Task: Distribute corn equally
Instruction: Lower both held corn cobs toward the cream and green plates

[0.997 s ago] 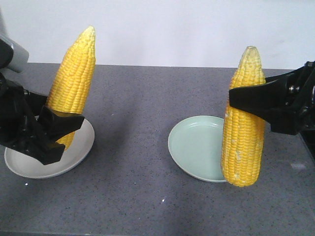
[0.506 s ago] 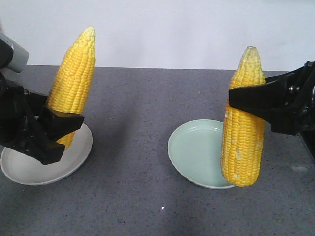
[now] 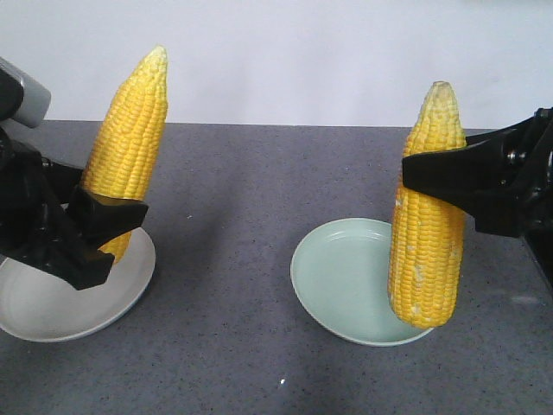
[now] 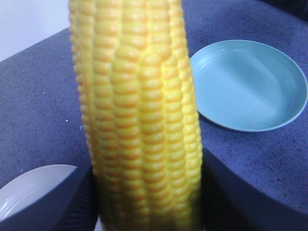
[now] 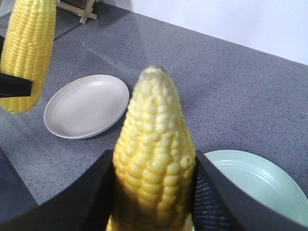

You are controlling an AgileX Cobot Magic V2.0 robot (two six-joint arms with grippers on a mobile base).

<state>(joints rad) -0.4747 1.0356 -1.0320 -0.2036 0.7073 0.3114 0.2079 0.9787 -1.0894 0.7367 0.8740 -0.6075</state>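
Front view: left gripper [image 3: 104,226] fingers clamp one corn cob [image 3: 128,143] upright above the white plate [image 3: 52,307]; right gripper [image 3: 432,177] fingers clamp the other corn cob [image 3: 428,229] above the green plate [image 3: 341,281]. Only the right wrist view shows a wooden rack [image 5: 79,9] on the counter [image 3: 251,190].

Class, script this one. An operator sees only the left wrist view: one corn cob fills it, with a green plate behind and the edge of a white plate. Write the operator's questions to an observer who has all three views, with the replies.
Operator: Is there another cob?
Observer: Yes. The right gripper is shut on a second cob, held upright with its tip up.
Operator: Where is it relative to the green plate?
Observer: In the front view, its lower end overlaps the right side of the green plate. I cannot tell if they touch.
Operator: Where on my cob is the grip?
Observer: The left gripper clamps the left cob near its lower end, over the white plate.
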